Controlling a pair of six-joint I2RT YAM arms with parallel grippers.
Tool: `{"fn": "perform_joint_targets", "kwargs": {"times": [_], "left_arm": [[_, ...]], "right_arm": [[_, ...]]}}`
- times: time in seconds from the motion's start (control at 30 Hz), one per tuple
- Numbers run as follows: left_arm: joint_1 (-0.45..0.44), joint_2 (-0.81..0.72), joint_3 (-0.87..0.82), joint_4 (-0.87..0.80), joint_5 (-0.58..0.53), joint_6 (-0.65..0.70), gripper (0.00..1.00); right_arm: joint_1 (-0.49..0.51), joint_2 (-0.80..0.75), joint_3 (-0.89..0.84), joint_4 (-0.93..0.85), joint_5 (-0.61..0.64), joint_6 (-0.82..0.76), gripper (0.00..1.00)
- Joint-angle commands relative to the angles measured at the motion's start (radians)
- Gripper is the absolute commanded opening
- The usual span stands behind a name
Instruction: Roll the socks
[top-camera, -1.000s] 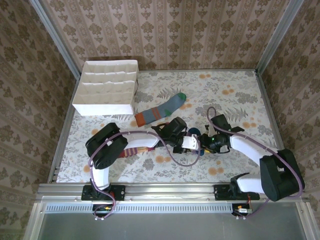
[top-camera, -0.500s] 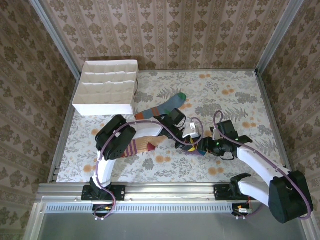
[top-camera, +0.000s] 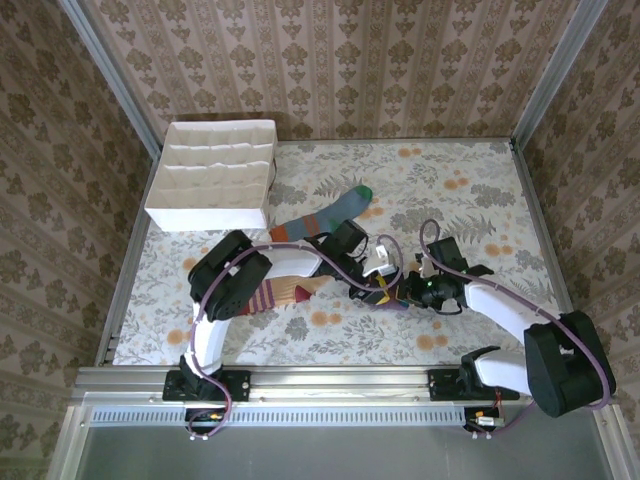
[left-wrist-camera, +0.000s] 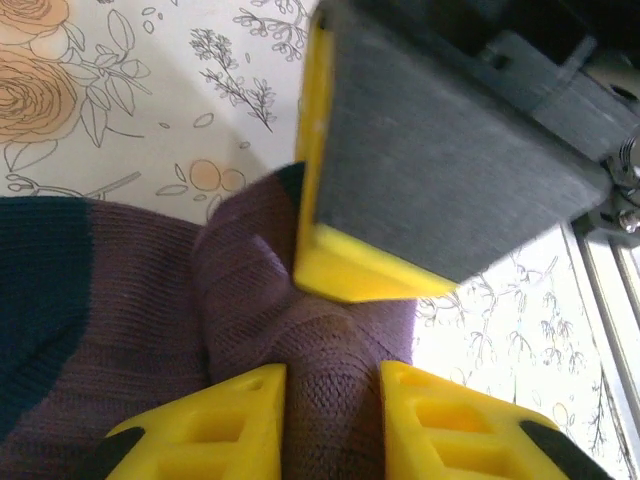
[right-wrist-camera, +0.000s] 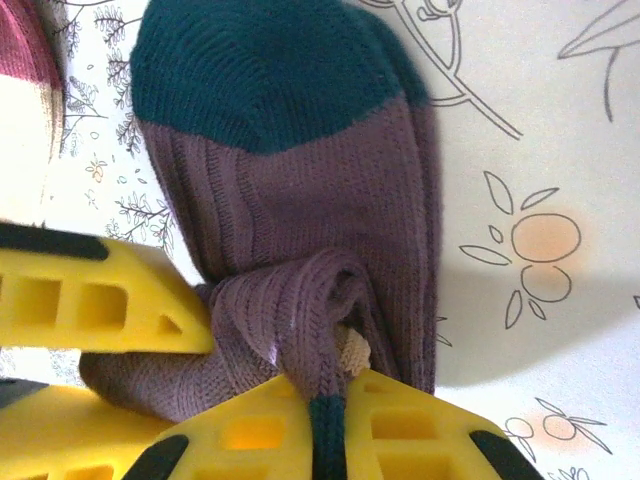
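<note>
The purple sock (top-camera: 402, 293) with its teal toe (right-wrist-camera: 260, 70) lies bunched on the flowered table between my two grippers. In the right wrist view my right gripper (right-wrist-camera: 325, 395) is shut on a fold of the purple sock (right-wrist-camera: 290, 200) and its dark teal cuff. My left gripper (left-wrist-camera: 332, 400) meets it from the other side, its jaws narrowly apart with a ridge of the purple sock (left-wrist-camera: 280, 300) filling the gap. A yellow finger of the right gripper (left-wrist-camera: 350, 270) presses in just above. The peach sock with maroon stripes (top-camera: 285, 292) lies under the left arm. The grey-blue sock (top-camera: 325, 213) lies further back.
A white partitioned box (top-camera: 205, 215) stands at the back left. Patterned walls close in the table on three sides, and a metal rail (top-camera: 330, 380) runs along the near edge. Both arms cross the table's middle, with cables looping over them.
My right gripper has closed onto the purple sock's fold. My left jaws have eased slightly apart on the fabric. Both grippers are still together near the table's middle.
</note>
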Motion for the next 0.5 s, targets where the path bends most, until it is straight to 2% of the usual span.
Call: {"fn": "perform_joint_targets", "kwargs": {"times": [0.0, 0.07, 0.23, 0.47], "left_arm": [[-0.027, -0.121, -0.116, 0.066, -0.173, 0.082, 0.25], [-0.038, -0.194, -0.179, 0.142, -0.255, 0.132, 0.3], [-0.104, -0.331, -0.32, 0.29, -0.472, 0.335, 0.35], [-0.234, -0.324, -0.388, 0.419, -0.752, 0.567, 0.36]], "right_arm": [[-0.004, 0.056, 0.013, -0.111, 0.115, -0.012, 0.08], [-0.005, 0.074, 0.014, -0.118, 0.117, -0.011, 0.07], [-0.006, 0.093, 0.029, -0.128, 0.115, -0.012, 0.06], [-0.006, 0.11, 0.06, -0.156, 0.111, -0.027, 0.05]]}}
